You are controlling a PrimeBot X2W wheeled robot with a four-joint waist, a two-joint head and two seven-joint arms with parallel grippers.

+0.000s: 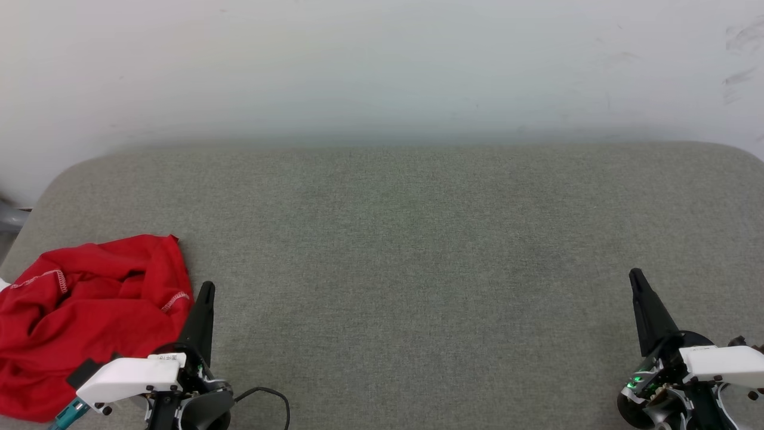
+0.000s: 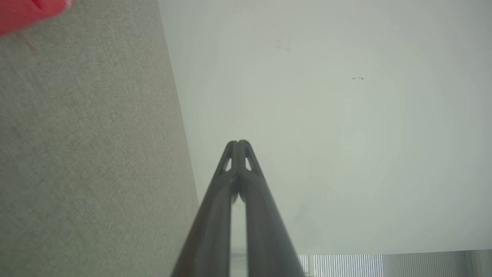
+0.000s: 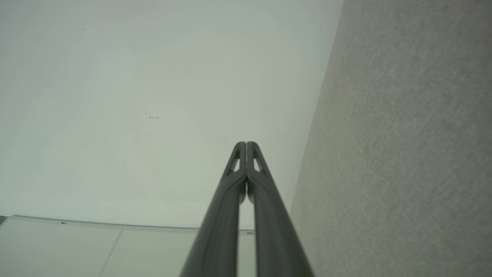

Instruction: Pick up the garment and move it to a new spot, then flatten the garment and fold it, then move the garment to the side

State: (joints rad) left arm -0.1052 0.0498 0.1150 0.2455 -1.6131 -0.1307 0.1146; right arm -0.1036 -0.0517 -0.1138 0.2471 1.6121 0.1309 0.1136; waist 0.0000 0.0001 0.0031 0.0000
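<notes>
The garment [image 1: 83, 316] lies in a crumpled red heap with white stitched hems at the near left corner of the grey fabric surface [image 1: 418, 269]; a red corner of the garment [image 2: 27, 13] shows at the top left of the left wrist view. My left gripper [image 1: 206, 291] is shut and holds nothing, its tip just right of the heap's edge. In its own view the left gripper [image 2: 238, 143] has both fingers pressed together. My right gripper [image 1: 636, 276] is at the near right, far from the cloth, shut and holding nothing, as the right gripper [image 3: 246, 144] also appears in its wrist view.
A pale wall [image 1: 382, 65] rises directly behind the padded surface. The surface's corners are rounded at the far left and far right. A black cable [image 1: 268, 397] loops near my left wrist. A grey object [image 1: 9, 215] sits beyond the left edge.
</notes>
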